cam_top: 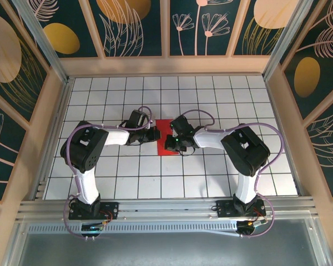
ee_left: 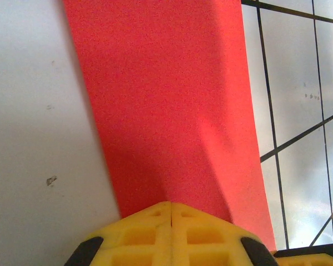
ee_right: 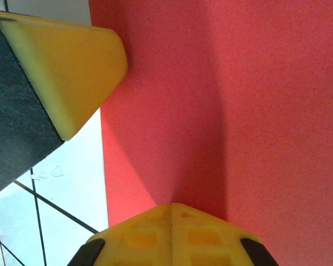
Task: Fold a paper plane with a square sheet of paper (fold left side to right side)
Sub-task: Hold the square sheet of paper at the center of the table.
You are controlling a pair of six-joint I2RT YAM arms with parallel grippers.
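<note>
**Left pincer** (ee_left: 171,205): I am running it fully closed, its two yellow halves meeting with nothing clamped between them. Its tip is bearing down on the square sheet of paper (ee_left: 166,100). A closed tip is giving me one blunt point for pressing rather than gripping.

**Right pincer** (ee_right: 172,208): I am likewise keeping it shut and empty, with its tip resting on the sheet's red face, close to the left pincer and facing it. In my judgement, the two tips are pinning the sheet flat so that it cannot slide.

**Sheet**: It is lying flat on the gridded worktop (cam_top: 222,166) between the two arms. From above it is showing as a narrow strip, so the left-to-right fold is probably already laid over and now being pressed.
</note>
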